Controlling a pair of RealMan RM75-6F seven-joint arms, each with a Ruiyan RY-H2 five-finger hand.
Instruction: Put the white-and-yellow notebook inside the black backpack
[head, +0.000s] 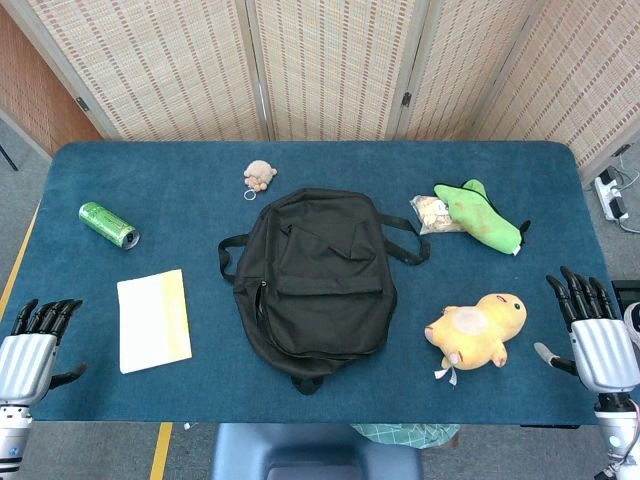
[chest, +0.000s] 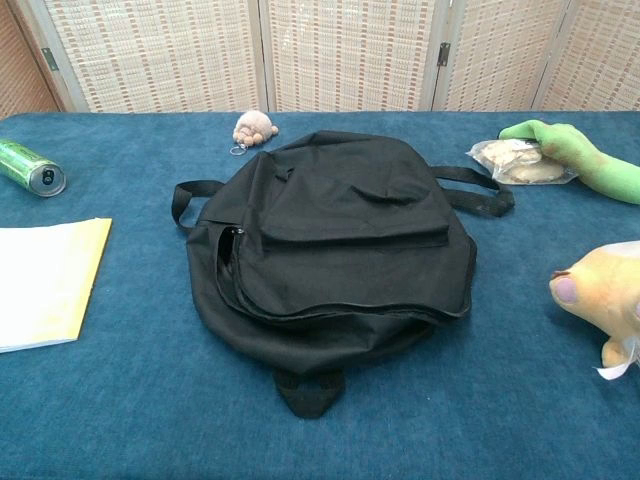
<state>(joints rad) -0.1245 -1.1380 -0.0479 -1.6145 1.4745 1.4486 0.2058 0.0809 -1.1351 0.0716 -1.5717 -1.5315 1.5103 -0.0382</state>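
Note:
The white-and-yellow notebook (head: 153, 319) (chest: 45, 282) lies flat on the blue table, left of the black backpack (head: 312, 283) (chest: 335, 245). The backpack lies flat in the table's middle, its zipper partly undone along the left side. My left hand (head: 32, 345) hovers at the near left corner, fingers spread and holding nothing, a short way left of the notebook. My right hand (head: 590, 331) is at the near right edge, fingers apart and empty. The chest view shows neither hand.
A green can (head: 108, 225) (chest: 31, 167) lies on its side at the left. A small beige keychain toy (head: 259, 177) (chest: 254, 129) sits behind the backpack. A green plush (head: 480, 216) (chest: 580, 157) on a snack bag (head: 432, 214) (chest: 518, 160) and a yellow plush (head: 476, 330) (chest: 603, 295) lie right.

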